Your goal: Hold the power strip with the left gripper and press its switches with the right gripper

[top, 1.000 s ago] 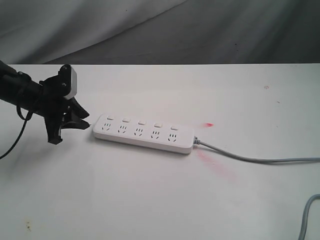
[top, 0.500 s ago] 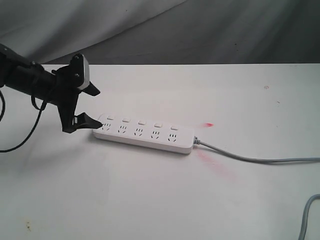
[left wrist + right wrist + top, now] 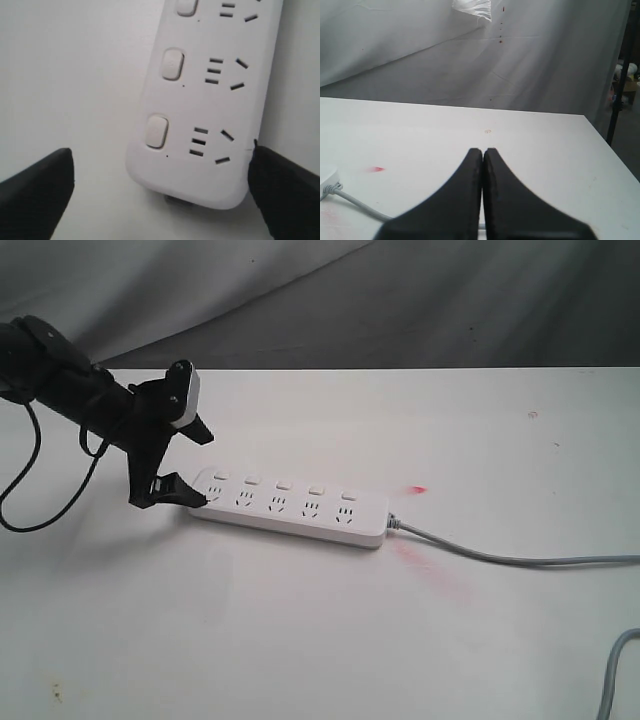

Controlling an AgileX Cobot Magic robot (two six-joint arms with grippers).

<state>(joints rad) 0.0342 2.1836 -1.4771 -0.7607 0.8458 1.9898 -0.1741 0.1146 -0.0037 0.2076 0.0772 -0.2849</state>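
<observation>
The power strip (image 3: pixel 288 508) lies flat on the white surface (image 3: pixel 300 640). Its grey cord (image 3: pixel 500 560) comes out of one end. The left gripper (image 3: pixel 202 469) is wide open around the other end, with one finger on each long side. It holds nothing yet. The right gripper (image 3: pixel 482 190) is closed tight and empty, away from the strip. The strip looks light, hard and smooth, so it may slide when the switches (image 3: pixel 157 131) get pushed. Pinching its two long sides at this end looks best.
</observation>
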